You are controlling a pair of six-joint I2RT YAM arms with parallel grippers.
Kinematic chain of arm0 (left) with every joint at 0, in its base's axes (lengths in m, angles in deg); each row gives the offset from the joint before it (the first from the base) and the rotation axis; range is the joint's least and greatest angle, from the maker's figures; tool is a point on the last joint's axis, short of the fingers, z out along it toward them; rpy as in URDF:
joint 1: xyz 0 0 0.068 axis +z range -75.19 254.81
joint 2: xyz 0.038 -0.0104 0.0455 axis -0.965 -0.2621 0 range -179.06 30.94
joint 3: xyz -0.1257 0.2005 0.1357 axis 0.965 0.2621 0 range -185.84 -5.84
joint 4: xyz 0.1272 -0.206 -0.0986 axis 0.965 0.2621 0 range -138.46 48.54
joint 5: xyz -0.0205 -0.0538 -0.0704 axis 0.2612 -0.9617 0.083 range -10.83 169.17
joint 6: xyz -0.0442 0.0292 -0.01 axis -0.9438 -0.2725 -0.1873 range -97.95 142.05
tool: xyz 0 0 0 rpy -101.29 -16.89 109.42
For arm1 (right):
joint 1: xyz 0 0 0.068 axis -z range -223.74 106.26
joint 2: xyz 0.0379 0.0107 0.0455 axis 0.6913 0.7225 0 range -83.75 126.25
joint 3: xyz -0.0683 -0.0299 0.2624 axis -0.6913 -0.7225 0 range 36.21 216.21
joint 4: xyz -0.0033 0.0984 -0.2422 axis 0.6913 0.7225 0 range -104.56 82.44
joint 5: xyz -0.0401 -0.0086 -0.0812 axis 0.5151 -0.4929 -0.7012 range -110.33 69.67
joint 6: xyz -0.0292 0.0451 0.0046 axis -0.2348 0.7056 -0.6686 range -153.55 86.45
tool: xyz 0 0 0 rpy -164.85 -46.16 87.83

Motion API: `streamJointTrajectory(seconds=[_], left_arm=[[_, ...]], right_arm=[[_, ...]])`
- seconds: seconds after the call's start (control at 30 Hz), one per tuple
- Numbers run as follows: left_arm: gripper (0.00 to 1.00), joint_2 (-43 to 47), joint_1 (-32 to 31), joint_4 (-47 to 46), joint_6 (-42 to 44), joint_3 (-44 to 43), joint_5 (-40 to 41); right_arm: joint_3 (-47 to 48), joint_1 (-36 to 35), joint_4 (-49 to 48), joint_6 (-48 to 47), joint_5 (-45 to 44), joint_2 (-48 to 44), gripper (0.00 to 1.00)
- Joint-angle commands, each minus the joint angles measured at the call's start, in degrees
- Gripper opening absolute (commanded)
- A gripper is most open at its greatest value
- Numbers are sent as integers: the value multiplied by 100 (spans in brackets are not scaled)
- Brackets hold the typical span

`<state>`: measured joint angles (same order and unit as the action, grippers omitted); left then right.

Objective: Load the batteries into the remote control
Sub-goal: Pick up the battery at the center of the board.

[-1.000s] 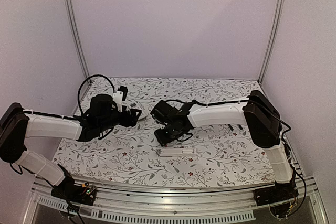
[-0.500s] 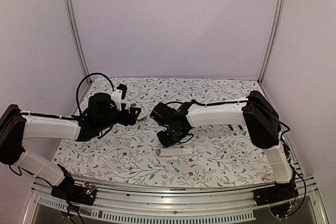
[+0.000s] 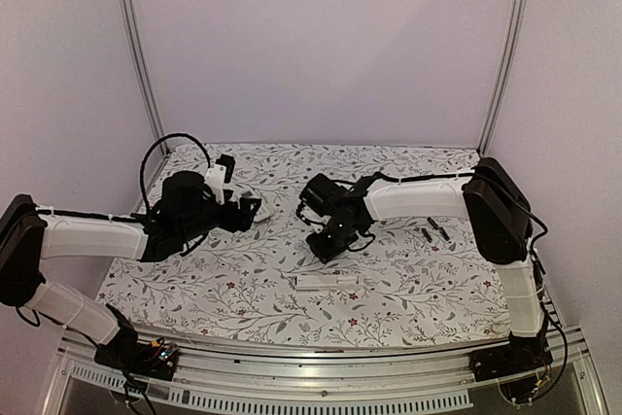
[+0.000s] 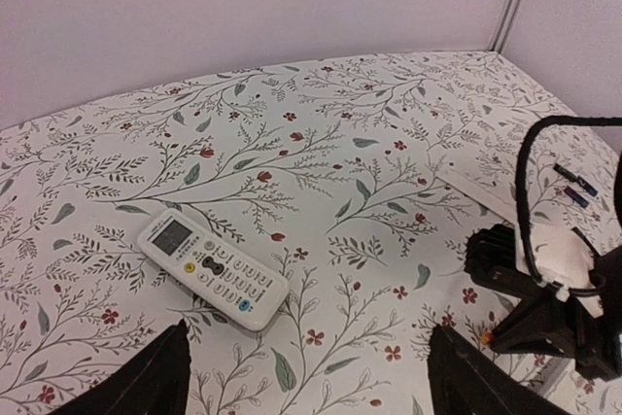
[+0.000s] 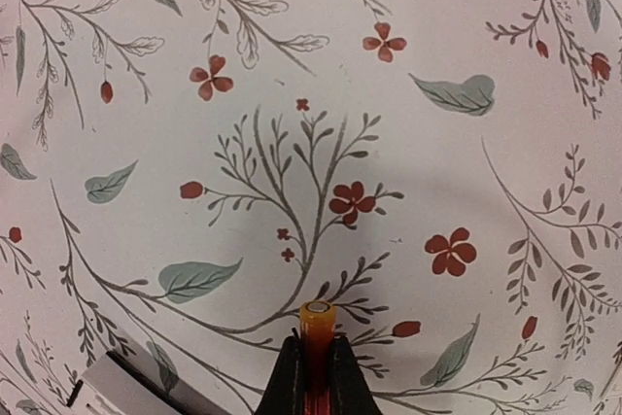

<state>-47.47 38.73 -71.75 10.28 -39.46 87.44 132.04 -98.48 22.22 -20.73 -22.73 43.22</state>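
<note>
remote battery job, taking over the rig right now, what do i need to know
Left gripper: open, empty, hovering just short of the remote.
Right gripper: shut on one battery.
Remote lies buttons up; spare batteries lie on the table to the right; a white strip, maybe the cover, lies near the front.
Done: one battery picked up. Left: load every battery; none seen in the remote.

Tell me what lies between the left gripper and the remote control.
Nothing but bare floral tablecloth. In the left wrist view, the remote control lies ahead of the open left gripper, with only printed cloth between them.
</note>
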Motion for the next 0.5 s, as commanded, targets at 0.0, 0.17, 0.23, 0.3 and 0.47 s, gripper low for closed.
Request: streamJointTrajectory(seconds=[0.0, 0.17, 0.23, 0.3, 0.47], left_arm=[[84, 114, 21, -88, 104, 21, -11], [84, 116, 21, -106, 125, 23, -9], [84, 112, 20, -114, 129, 23, -25], [84, 107, 17, -115, 131, 22, -43], [84, 89, 20, -123, 137, 25, -46]], right_arm=[[-363, 187, -162, -1135, 435, -665, 0], [-1016, 209, -278, -2303, 1016, -1413, 0], [-1303, 209, -312, -2684, 1321, -1740, 0], [-1529, 205, -290, -3074, 1496, -1997, 0], [-1711, 192, -43, -3603, 1112, -2002, 0]])
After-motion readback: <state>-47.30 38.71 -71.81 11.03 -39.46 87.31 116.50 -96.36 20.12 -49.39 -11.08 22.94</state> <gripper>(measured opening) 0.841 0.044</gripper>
